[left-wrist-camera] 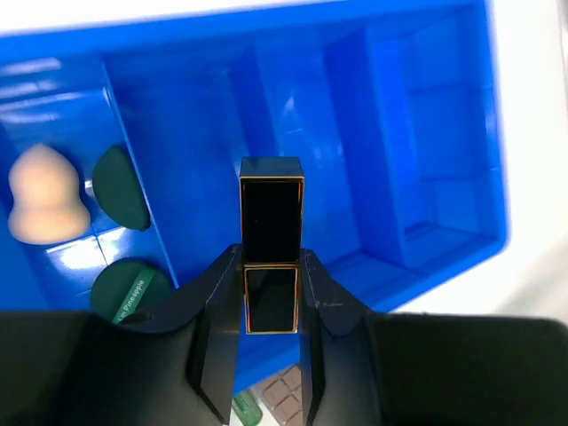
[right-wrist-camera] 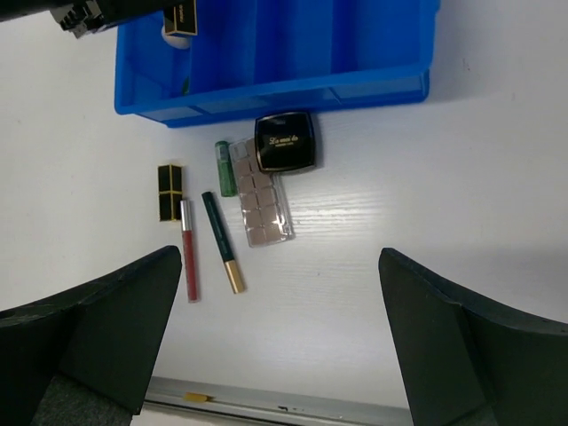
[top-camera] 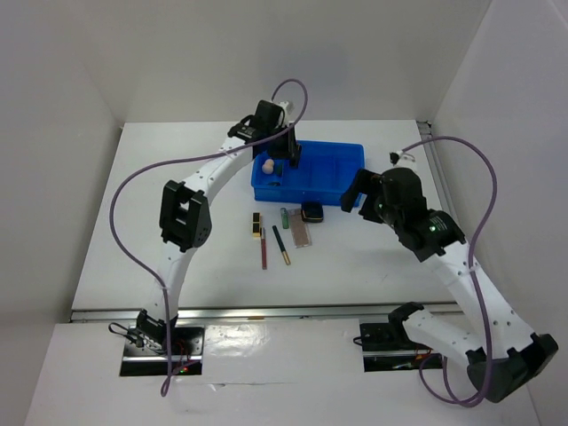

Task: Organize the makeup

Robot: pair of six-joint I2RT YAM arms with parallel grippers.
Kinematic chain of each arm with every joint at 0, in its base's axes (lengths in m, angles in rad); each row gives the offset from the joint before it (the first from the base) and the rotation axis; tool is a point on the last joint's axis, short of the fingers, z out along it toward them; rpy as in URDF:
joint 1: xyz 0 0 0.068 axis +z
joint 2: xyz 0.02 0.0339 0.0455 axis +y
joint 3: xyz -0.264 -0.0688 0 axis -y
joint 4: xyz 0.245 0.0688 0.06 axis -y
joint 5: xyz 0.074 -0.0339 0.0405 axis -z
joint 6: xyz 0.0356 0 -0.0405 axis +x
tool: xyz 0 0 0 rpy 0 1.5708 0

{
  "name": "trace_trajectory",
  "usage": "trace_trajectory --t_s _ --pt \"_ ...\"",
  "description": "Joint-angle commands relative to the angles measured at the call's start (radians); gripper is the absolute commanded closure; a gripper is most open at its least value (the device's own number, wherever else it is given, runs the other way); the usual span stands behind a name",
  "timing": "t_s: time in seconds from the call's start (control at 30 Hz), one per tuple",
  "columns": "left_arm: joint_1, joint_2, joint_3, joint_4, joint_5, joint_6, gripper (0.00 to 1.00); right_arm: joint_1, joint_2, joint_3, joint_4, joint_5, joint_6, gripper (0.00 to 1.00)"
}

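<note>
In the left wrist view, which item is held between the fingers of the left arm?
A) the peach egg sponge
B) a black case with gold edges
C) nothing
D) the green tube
B: the left fingers clamp a black case with gold edges from both sides above the blue bin, while the peach sponge lies inside the bin, apart from them.
</note>
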Motion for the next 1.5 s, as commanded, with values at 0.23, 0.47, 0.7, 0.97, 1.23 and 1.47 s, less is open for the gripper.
trace_trajectory --t_s 0.23,0.47,0.7,0.97,1.23,1.47 --pt "-0.005 -0.027 0.042 0.026 0.065 0.006 0.21 0.007 -0.072 -0.043 -0.106 0.069 0.073 0.00" --pt "-0.014 -0.318 -0.191 0.005 -0.002 0.049 0.43 0.007 0.012 -0.032 -0.031 0.026 0.032 0.00" --pt "-0.058 -0.674 -0.776 0.017 -0.286 -0.036 0.60 0.007 0.094 -0.023 0.041 -0.024 -0.017 0.00" --pt "-0.067 -0.650 -0.998 0.117 -0.263 -0.140 0.30 0.007 0.131 -0.003 0.084 -0.071 -0.026 0.00" --pt "-0.067 -0.552 -0.998 0.168 -0.311 -0.140 0.35 0.007 0.102 0.006 0.050 -0.048 -0.026 0.00" --pt "-0.067 -0.438 -0.964 0.168 -0.360 -0.150 0.36 0.007 0.102 0.006 0.050 -0.038 -0.026 0.00"
